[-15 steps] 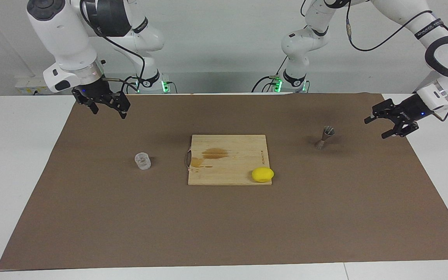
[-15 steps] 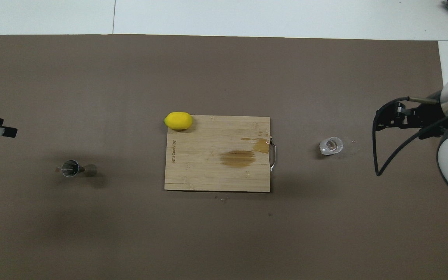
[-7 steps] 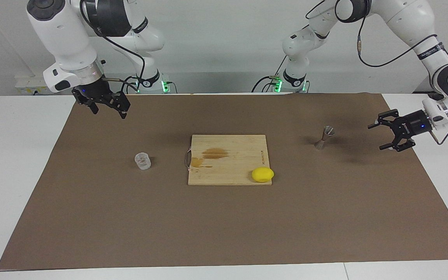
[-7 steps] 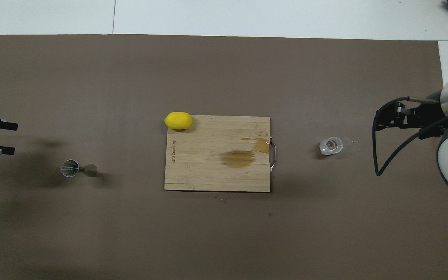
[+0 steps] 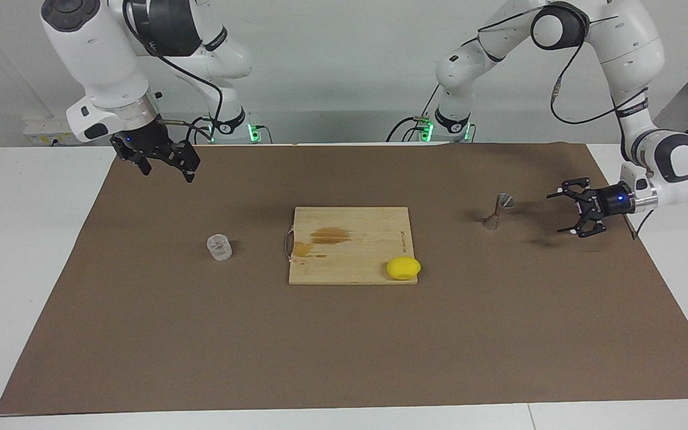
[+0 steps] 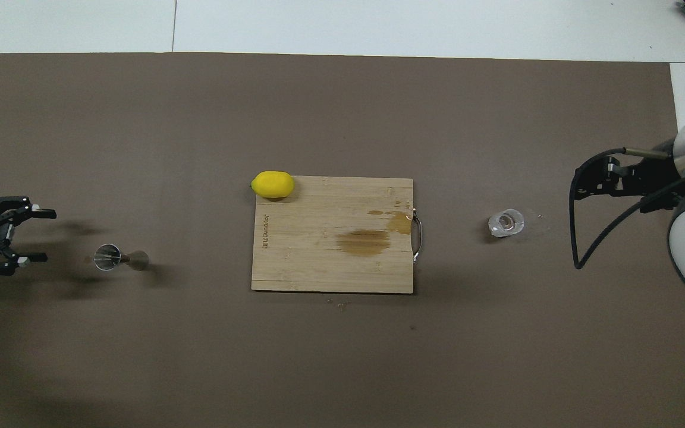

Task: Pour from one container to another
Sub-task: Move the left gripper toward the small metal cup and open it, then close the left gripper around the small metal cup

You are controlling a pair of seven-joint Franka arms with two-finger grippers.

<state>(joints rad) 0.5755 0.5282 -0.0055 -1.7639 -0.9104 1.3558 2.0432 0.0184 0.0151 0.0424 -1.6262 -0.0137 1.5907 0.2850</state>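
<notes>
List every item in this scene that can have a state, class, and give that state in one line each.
clear cup: upright on the mat, untouched.
metal jigger: upright on the mat, untouched.
lemon: resting on a corner of the cutting board.
cutting board: flat, stained with a wet patch.
left gripper: open, empty, beside the jigger.
right gripper: open, empty, raised over the mat, waiting.

A wooden cutting board (image 5: 350, 245) with a dark stain is lying on the brown mat (image 5: 344, 346) covering the white counter (image 5: 21, 239), midway between both sets of fingers, a yellow lemon (image 5: 404, 268) sitting at its corner.
</notes>
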